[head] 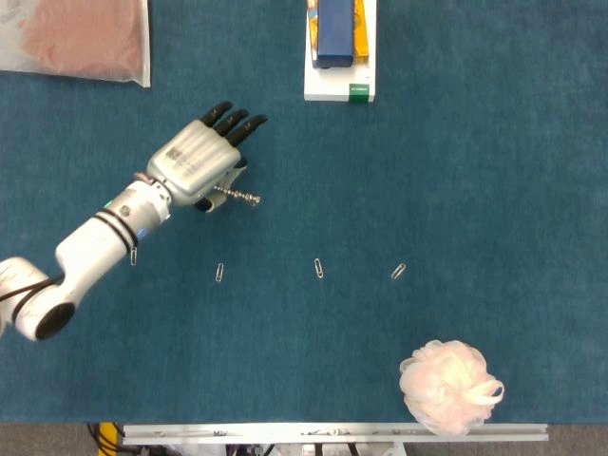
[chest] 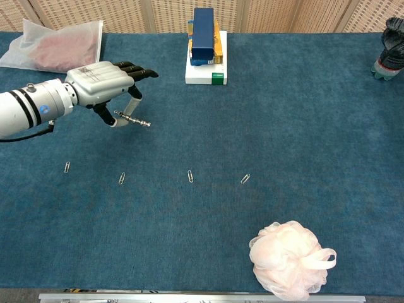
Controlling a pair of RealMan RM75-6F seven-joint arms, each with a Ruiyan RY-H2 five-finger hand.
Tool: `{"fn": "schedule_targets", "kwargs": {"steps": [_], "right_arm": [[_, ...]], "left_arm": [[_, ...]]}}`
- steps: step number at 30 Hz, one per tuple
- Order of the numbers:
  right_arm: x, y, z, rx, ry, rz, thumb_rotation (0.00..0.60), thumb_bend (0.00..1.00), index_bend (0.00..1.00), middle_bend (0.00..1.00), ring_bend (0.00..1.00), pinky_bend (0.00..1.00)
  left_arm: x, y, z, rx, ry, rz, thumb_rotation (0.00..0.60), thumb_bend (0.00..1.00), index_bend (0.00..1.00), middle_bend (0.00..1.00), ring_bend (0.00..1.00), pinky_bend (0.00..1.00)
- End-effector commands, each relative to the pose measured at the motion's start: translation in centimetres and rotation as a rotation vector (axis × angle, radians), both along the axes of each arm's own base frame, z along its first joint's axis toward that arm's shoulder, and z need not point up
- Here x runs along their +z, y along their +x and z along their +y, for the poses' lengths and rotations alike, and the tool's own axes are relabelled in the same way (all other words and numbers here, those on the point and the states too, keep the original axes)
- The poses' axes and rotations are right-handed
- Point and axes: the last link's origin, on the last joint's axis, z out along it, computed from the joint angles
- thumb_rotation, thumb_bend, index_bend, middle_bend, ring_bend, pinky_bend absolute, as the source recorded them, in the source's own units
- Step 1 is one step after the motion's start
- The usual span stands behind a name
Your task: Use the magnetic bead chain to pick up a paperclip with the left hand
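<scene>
The pink bath pouf lies nearest; beyond it the chest view shows a row of four paperclips on the blue cloth, whereas in the head view the forearm partly covers the leftmost paperclip; past them the left hand pinches the magnetic bead chain beneath its palm, other fingers extended, chain jutting out rigid above the cloth; farthest, stacked boxes; only the chest view catches the right hand, cut off at the edge, its grasp unreadable.

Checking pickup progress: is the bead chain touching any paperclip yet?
Apart. In the chest view the bead chain, pinched by the left hand, shows bare cloth between it and the nearest paperclip.
</scene>
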Motion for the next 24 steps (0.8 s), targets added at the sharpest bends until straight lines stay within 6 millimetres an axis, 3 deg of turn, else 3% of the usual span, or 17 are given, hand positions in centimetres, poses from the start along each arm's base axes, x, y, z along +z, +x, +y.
{"fn": "schedule_targets", "kwargs": {"steps": [1,10,24], "right_arm": [[0.0,0.1,0.0,0.003,0.0,0.0,0.6,0.0,0.12,0.04,0.0,0.0],[0.0,0.5,0.2,0.012,0.004,0.0,0.6,0.0,0.12,0.04,0.0,0.0],[-0.3,1.0,0.6,0.021,0.012,0.001,0.6,0.0,0.12,0.04,0.0,0.0]], "left_arm": [[1.3,-0.5,-1.5,0.013,-0.011,-0.02,0.6,0.29,0.61,0.0,0.0,0.0],[2.6,-2.0,-4.4,0.029,-0.032,-0.018,0.6,0.29,0.61,0.0,0.0,0.0],[1.4,-4.0,-7.1,0.069,-0.057,-0.015,0.6,0.29,0.61,0.0,0.0,0.0]]}}
